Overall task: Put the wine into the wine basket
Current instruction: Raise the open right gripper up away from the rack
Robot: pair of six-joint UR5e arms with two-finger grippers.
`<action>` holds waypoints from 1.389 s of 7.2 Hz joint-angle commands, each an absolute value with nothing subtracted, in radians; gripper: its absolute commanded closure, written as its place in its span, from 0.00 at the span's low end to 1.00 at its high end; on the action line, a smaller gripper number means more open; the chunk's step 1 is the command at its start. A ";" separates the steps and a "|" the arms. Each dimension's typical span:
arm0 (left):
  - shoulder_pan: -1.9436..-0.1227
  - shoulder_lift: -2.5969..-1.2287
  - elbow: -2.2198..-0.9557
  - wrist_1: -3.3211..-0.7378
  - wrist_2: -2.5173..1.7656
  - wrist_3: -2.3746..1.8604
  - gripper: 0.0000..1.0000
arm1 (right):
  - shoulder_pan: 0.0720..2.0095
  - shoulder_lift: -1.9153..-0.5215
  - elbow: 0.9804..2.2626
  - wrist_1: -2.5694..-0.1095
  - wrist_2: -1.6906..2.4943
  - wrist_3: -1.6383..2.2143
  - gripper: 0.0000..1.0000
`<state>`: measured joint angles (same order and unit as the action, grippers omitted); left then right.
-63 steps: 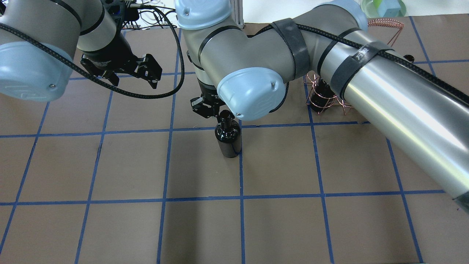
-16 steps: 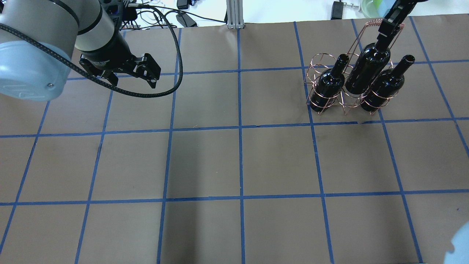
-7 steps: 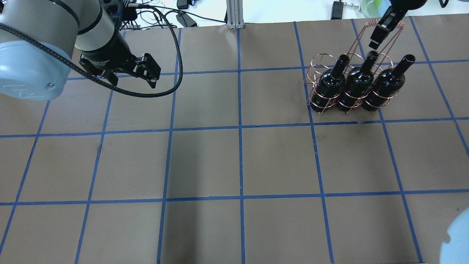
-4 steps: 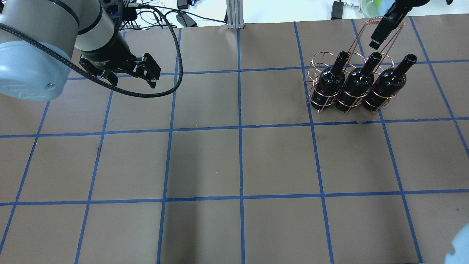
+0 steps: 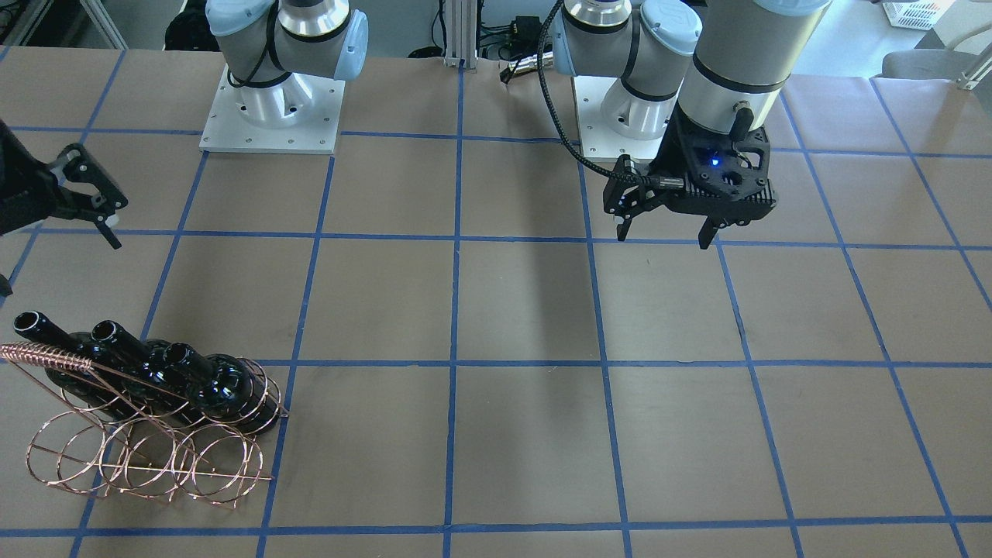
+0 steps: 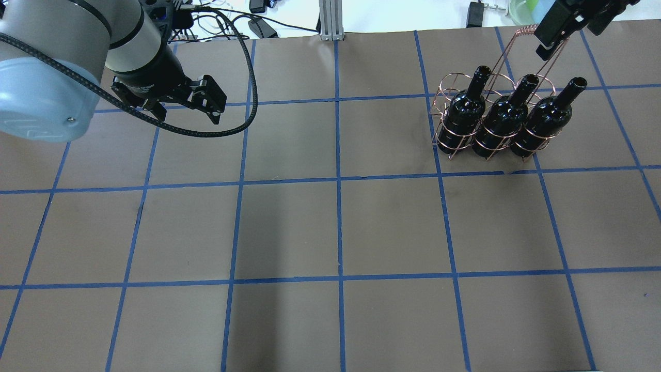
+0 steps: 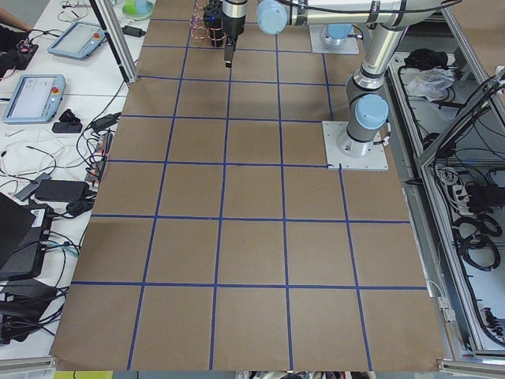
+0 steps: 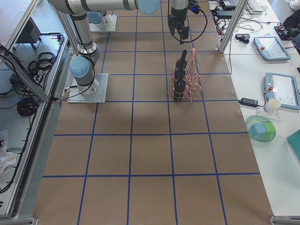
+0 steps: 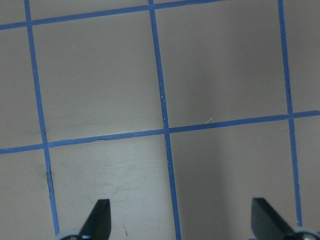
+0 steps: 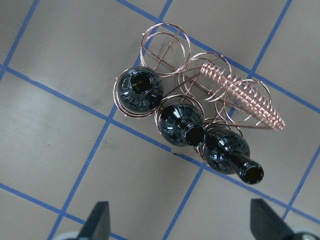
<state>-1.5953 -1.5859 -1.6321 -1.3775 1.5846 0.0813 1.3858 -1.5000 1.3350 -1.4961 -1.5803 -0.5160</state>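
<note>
Wine (image 10: 180, 122) upright in wine basket (image 10: 243, 95) | right claw (image 10: 180, 204) above, wide open (empty)

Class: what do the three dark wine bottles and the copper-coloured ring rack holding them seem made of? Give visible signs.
Three dark wine bottles: likely glass, glossy near-black; sharp reflections on their shoulders.
Copper-coloured ring rack: thin metal wire, shiny rose-gold, bent into rings; plated or solid, cannot tell.

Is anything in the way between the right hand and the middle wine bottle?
Nothing visible. The right hand hangs open above the middle wine bottle, already seated in the wine basket; the twisted handle runs beside it.
</note>
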 commanded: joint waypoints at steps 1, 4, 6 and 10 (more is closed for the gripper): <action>-1.595 -1.586 -1.632 -1.378 1.585 0.081 0.00 | 1.428 -1.561 1.406 -1.474 -1.574 -0.205 0.00; -1.595 -1.586 -1.632 -1.378 1.583 0.081 0.00 | 1.537 -1.580 1.430 -1.471 -1.571 -0.058 0.00; -1.594 -1.586 -1.632 -1.378 1.583 0.081 0.00 | 1.537 -1.577 1.430 -1.465 -1.551 -0.058 0.00; -1.594 -1.586 -1.632 -1.378 1.585 0.081 0.00 | 1.537 -1.571 1.430 -1.467 -1.565 -0.071 0.00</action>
